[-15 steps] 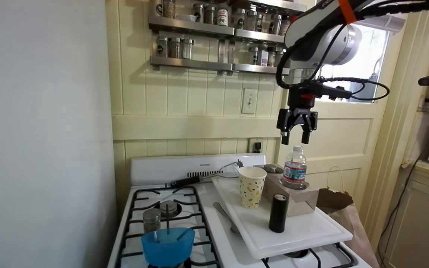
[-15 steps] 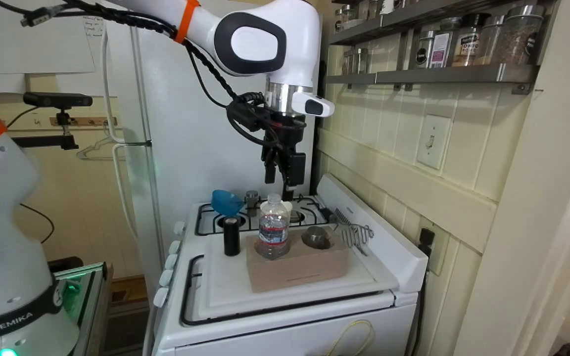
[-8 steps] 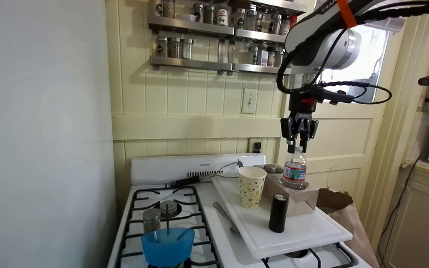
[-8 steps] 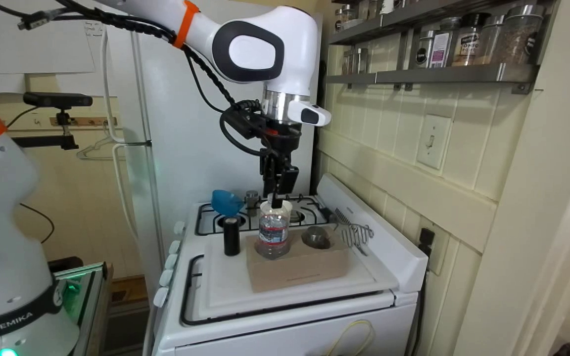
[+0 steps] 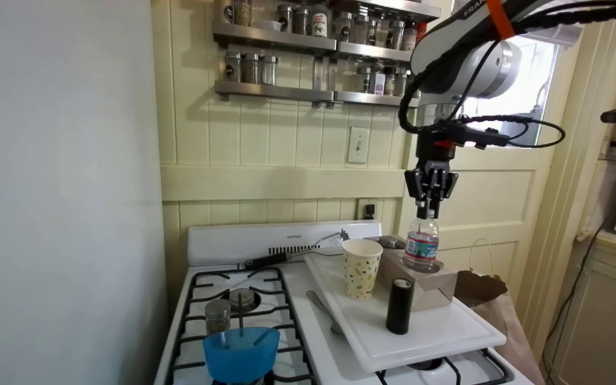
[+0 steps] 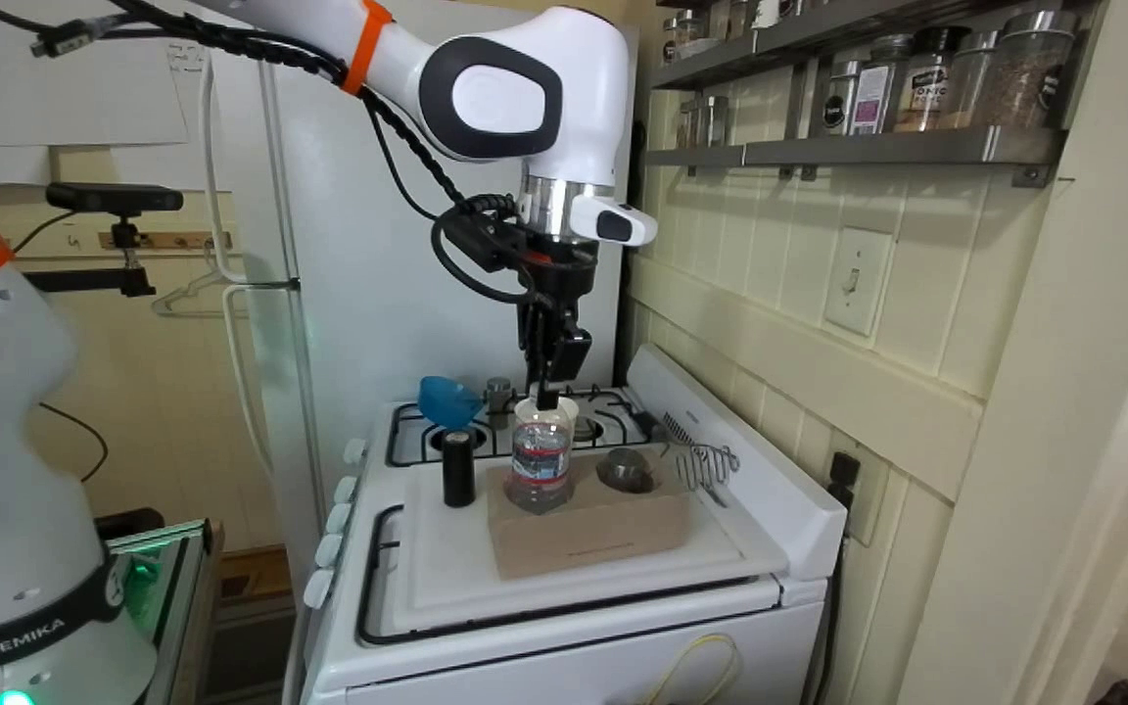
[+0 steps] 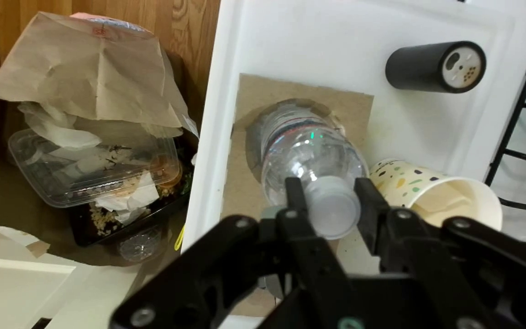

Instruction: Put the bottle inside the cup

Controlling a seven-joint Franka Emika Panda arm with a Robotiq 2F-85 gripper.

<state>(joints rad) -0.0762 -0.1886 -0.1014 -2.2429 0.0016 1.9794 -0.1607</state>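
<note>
The clear bottle [image 5: 421,247], with its white cap and red-and-blue label, stands upright in a hole in the top of a brown cardboard box. My gripper [image 5: 428,215] points straight down over it, its fingers closed around the neck and cap. In the wrist view, the bottle's cap [image 7: 334,208] sits between the two fingers, and the bottle [image 7: 311,157] stretches away below. The cream speckled cup [image 5: 360,274] stands upright on the white board beside the box, its mouth facing up. In an exterior view the bottle mostly hides the cup [image 6: 570,408].
A dark bottle [image 5: 399,307] stands on the white cutting board [image 5: 463,334], near the cup and cardboard box [image 5: 436,293]. A metal lid [image 6: 626,470] rests on the box. A blue container [image 5: 241,354] and a glass jar [image 5: 217,316] occupy the burners. Spice shelves [image 5: 276,92] line the wall.
My gripper has come down over the bottle, and its fingers have closed from wide apart onto the cap. The bottle has shifted very slightly.
</note>
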